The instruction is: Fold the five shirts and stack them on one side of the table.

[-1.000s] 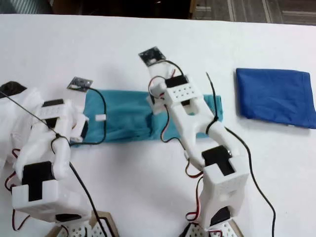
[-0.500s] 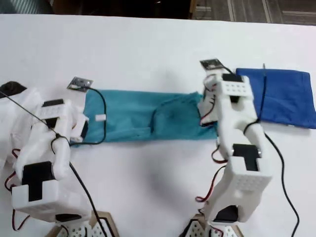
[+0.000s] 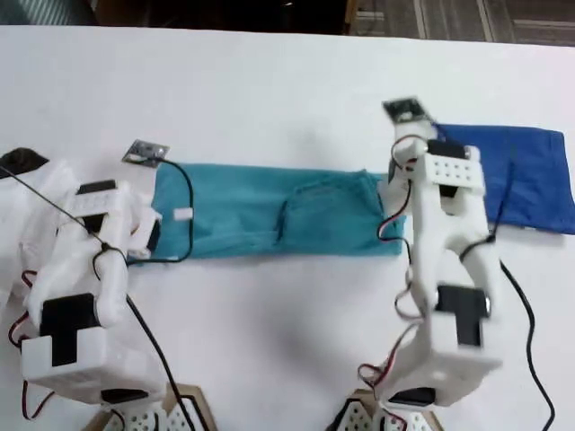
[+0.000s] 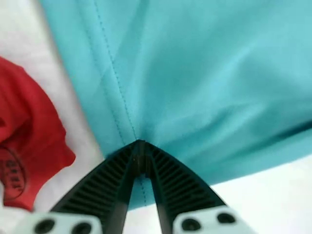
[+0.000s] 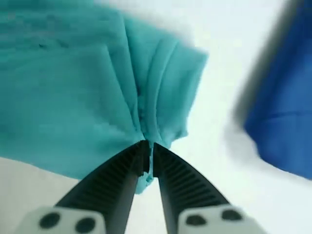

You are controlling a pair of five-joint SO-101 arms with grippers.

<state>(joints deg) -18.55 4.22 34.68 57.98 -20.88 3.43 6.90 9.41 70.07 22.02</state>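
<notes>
A teal shirt (image 3: pixel 269 220) lies as a long folded strip across the middle of the table. My left gripper (image 4: pixel 140 152) is shut on the teal shirt's (image 4: pixel 195 73) hem at its left end, under the left arm (image 3: pixel 99 233). My right gripper (image 5: pixel 146 151) is shut on a bunched fold at the right end of the teal shirt (image 5: pixel 73 92); the right arm (image 3: pixel 445 206) stands over that end. A folded blue shirt (image 3: pixel 526 175) lies flat at the table's right side, also the blue shirt (image 5: pixel 282 112) beside the teal end. A red shirt (image 4: pixel 24 131) lies next to the left gripper.
White cloth (image 3: pixel 22 211) is heaped at the table's left edge beside the left arm. The white table (image 3: pixel 269 90) stretches bare behind the teal strip. Cables run along both arms.
The right arm swung from the middle of the teal shirt to its right end. The left arm stayed still.
</notes>
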